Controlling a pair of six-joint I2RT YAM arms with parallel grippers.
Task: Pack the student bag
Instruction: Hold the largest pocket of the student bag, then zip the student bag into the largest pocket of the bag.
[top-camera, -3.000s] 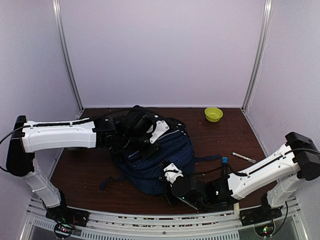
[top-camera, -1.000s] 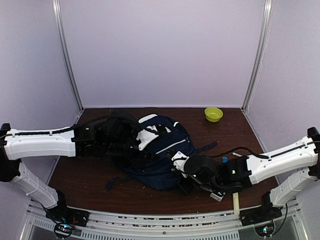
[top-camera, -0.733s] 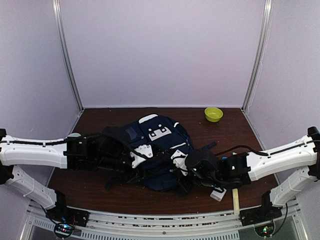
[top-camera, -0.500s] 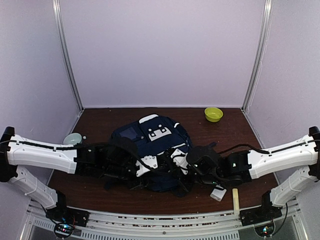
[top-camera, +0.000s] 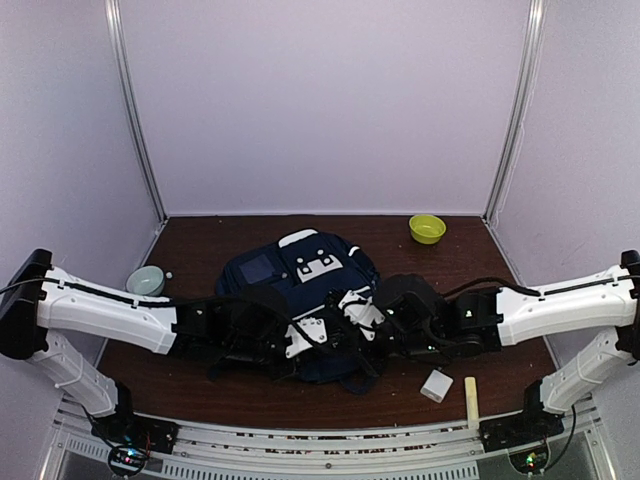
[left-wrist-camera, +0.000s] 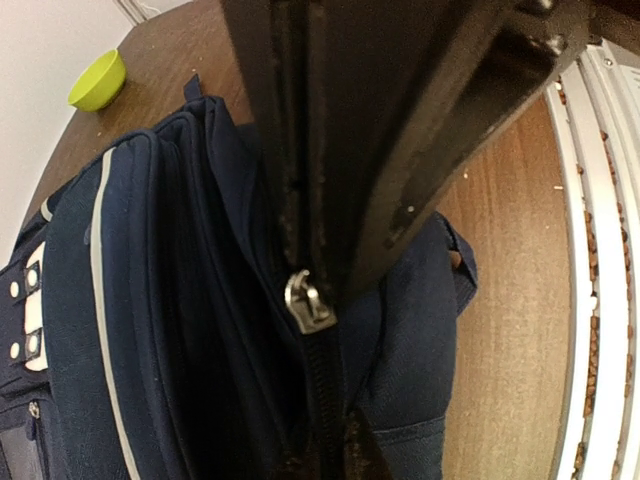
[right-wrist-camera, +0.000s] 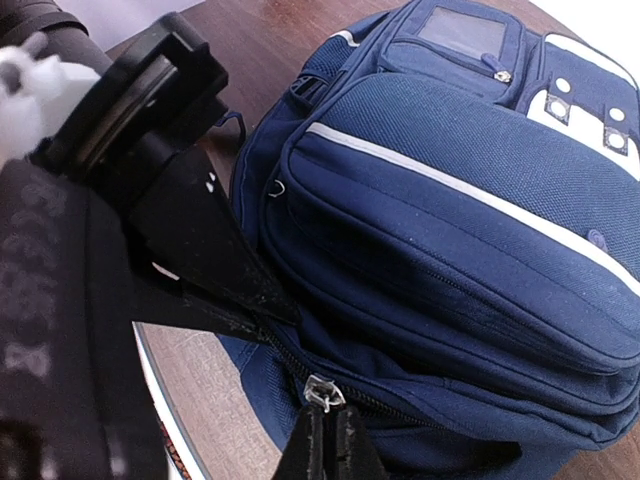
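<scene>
Since the student bag (top-camera: 300, 275) lies mid-table with its zip looking shut, I judge we're on opening it. Both left gripper (left-wrist-camera: 322, 275) and right gripper (right-wrist-camera: 326, 425) have fingers together at the zipper pull (right-wrist-camera: 322, 392), near side; grip unconfirmed. Next: 1 anchors, 1 drags. Near right: white block (top-camera: 436, 385), stick (top-camera: 471, 390); far right: green bowl (top-camera: 427, 228). Only the grippers crowd each other

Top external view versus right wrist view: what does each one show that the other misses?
Only the top external view shows the table around the bag: a green bowl, a pale bowl, a white block and a cream stick. Only the right wrist view shows the silver zipper pull up close, with the right gripper shut on it. Both show the student bag, navy with a white dotted patch.
</scene>
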